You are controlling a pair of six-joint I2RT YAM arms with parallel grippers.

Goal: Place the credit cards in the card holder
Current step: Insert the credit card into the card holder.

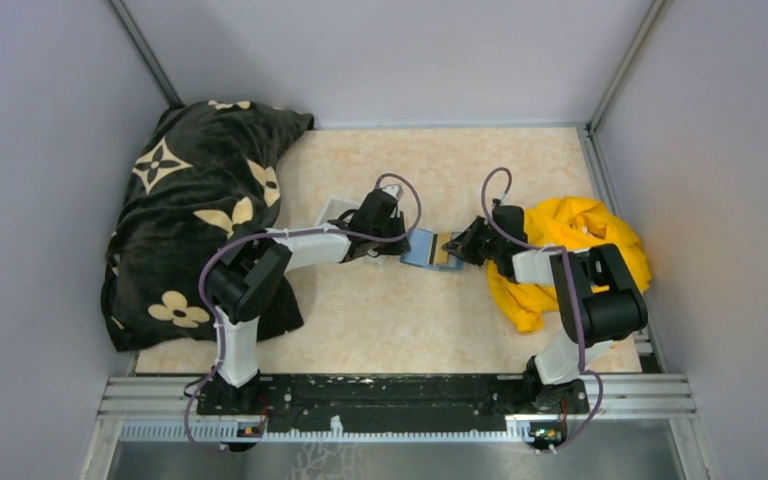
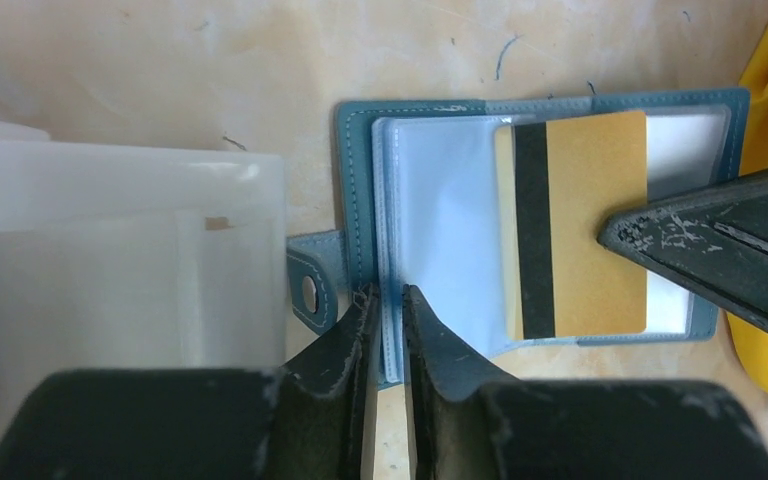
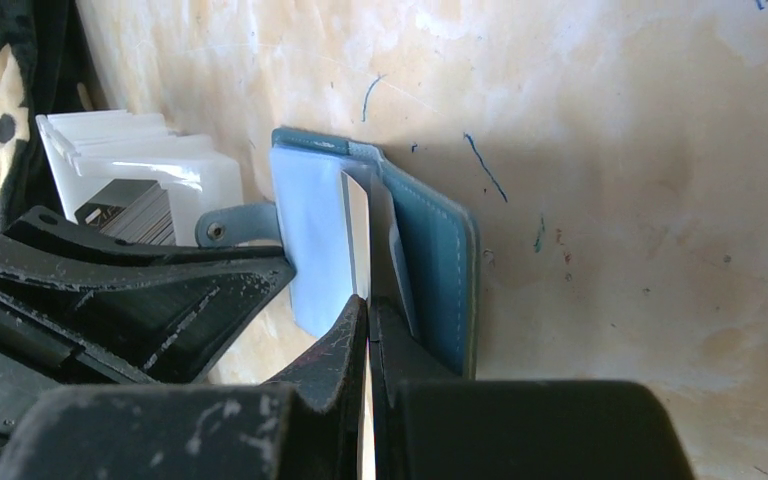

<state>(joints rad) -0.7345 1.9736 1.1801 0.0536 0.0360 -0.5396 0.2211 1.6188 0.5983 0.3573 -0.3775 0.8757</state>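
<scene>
Cream, marbled and flecked with blue marks, the surface point(image 1: 380, 320) lies under both my arms, boxed in by grey walls. My left fingers point(image 2: 408, 305) are drawn close with only a slit between them. The near edge of the clear sleeve pages sits in that slit, so I read them as pinched on the card holder point(image 2: 440, 220). It lies open like a book, teal cover down, stretching away from those fingertips and off to their right. My right fingers point(image 3: 365, 320) are pressed together on a yellow card point(image 2: 590, 220), gripping the long edge farthest from its black stripe. From their own camera the card is only a thin pale sliver, edge-on. It lies stripe up over the holder's right-hand sleeve; whether it has entered a pocket or just rests on top I cannot tell. The two pairs of fingers face each other across the holder, near but apart. Just left of my left fingers the holder's strap point(image 2: 312, 290) sticks out with its snap hole. Right beside it stands a clear-white plastic tray point(image 2: 120, 250) with a stack of grey cards point(image 3: 125, 205) showing inside. Behind my right fingers, along that arm, is a heap of yellow cloth point(image 1: 580, 240). Well beyond the tray, a black blanket point(image 1: 200, 210) with cream flowers fills the far left corner.
</scene>
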